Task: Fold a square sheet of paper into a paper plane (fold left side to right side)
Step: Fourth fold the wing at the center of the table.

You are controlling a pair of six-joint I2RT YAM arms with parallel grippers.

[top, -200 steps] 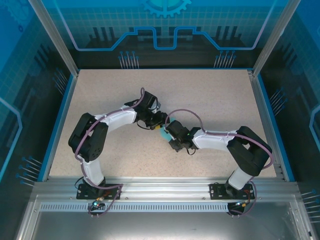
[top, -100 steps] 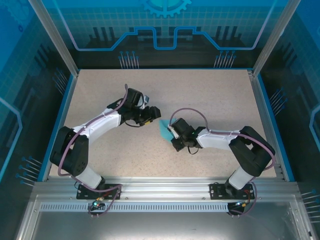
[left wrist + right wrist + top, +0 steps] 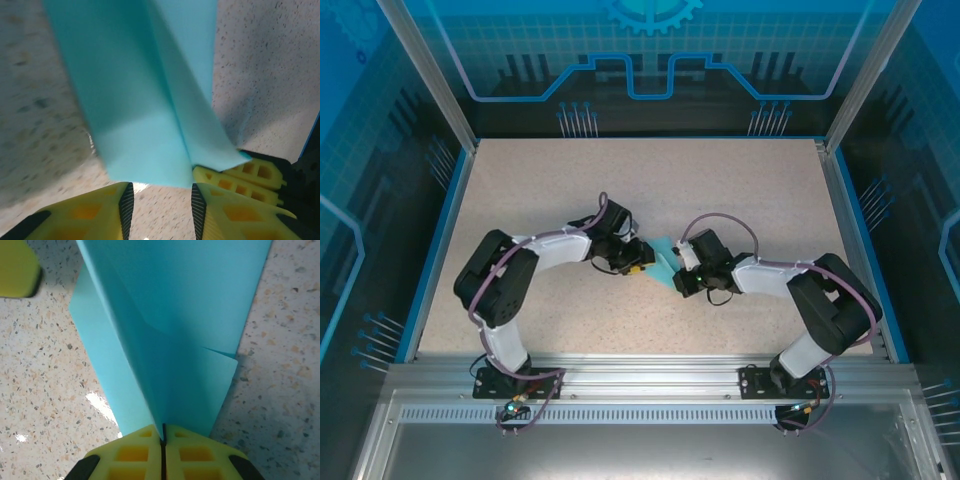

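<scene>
Centre: paper (image 3: 664, 251) hemmed between left claw (image 3: 644, 263), right claw (image 3: 679, 268); table (image 3: 740, 190) open beyond.

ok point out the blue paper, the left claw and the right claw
blue paper (image 3: 200, 305): right wrist view, on the wide flat panel
left claw (image 3: 161, 197): left wrist view, the gap between its yellow fingertips
right claw (image 3: 162, 437): right wrist view, the seam where its shut fingertips pinch the paper

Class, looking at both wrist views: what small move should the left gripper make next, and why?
Probably ease the left gripper forward and close on the near edge of the paper. Its jaws stand apart with that edge just ahead of them, while the right gripper is shut on the paper's ridge, steadying it.
</scene>
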